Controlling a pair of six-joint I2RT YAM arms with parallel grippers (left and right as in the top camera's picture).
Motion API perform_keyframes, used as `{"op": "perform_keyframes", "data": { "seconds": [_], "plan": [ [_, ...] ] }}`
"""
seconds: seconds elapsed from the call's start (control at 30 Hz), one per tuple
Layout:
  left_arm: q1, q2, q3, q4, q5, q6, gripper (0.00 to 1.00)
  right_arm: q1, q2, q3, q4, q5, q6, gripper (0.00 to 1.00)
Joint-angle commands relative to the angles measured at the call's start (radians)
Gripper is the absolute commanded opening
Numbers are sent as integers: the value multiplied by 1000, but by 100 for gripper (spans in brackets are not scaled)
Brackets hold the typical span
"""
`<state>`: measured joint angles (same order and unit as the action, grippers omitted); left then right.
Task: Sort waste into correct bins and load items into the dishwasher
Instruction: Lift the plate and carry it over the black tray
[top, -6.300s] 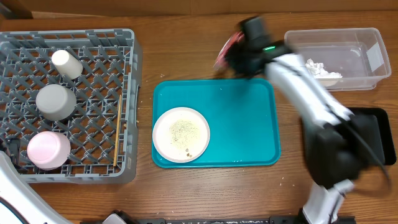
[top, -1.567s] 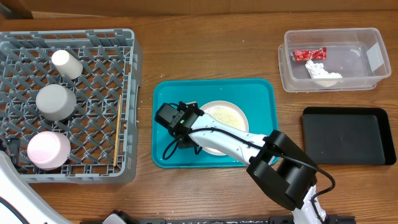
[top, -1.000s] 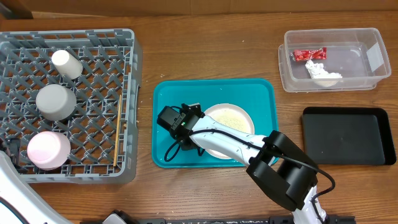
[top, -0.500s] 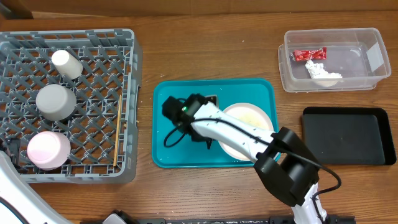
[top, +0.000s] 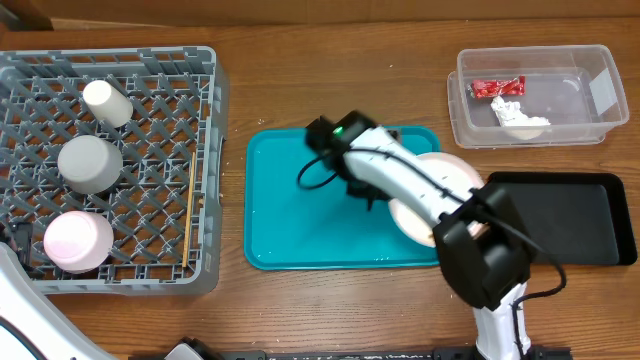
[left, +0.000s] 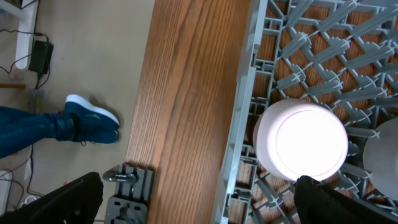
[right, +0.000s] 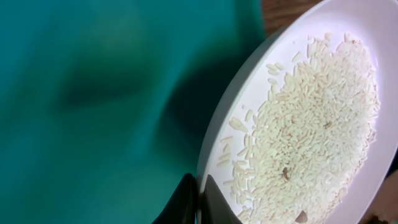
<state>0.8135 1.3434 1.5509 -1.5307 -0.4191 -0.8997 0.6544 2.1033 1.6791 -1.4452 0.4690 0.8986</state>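
Note:
My right gripper (right: 200, 196) is shut on the rim of the white plate (right: 311, 74), which carries loose white food crumbs (right: 305, 130). In the overhead view the right gripper (top: 380, 198) holds the plate (top: 455, 172) over the right edge of the teal tray (top: 290, 220), next to the black tray (top: 570, 225). The clear tub (top: 592, 100) holds the red wrapper (top: 497, 87) and the napkin (top: 520, 118). The grey rack (top: 215, 150) holds the white cup (top: 105, 102), a grey bowl (top: 88, 163), a pink bowl (top: 77, 241) and the chopsticks (top: 190, 215). My left gripper (left: 199, 208) is open over the rack's edge (left: 239, 155), near the pink bowl (left: 301, 140).
The left wrist view shows the wooden table edge (left: 186, 93) with the floor and a person's blue shoe (left: 93, 118) beyond it. The right arm's body (top: 480, 260) stands between the teal tray and the black tray.
My right gripper has carried the plate from the middle of the teal tray to its right edge. The red wrapper, held at first, now lies in the clear tub.

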Motion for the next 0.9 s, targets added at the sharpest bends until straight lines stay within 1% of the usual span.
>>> {"op": "perform_keyframes", "data": {
  "seconds": [0.0,0.27,0.33,0.37,0.4,0.53,0.67,0.73,0.87],
  "plan": [
    [6,3,3,-2,-2,-21,100,-79,-64,39,-12,76,18,4],
    [6,3,3,-2,-2,-21,100,-288,-190,39,-11,68,11,4],
    [6,3,3,-2,-2,-21,100,-353,-221,39,-7,66,11,4],
    [6,3,3,-2,-2,-21,100,-415,-244,39,1,49,9,4],
    [6,3,3,-2,-2,-21,100,-447,-251,39,8,33,2,4],
    [6,3,3,-2,-2,-21,100,-581,-257,38,77,-112,-89,4],
    [6,3,3,-2,-2,-21,100,-706,-257,38,138,-278,-138,4],
    [6,3,3,-2,-2,-21,100,-769,-257,38,173,-375,-193,4],
    [6,3,3,-2,-2,-21,100,-872,-257,38,185,-499,-224,4]
  ]
}}
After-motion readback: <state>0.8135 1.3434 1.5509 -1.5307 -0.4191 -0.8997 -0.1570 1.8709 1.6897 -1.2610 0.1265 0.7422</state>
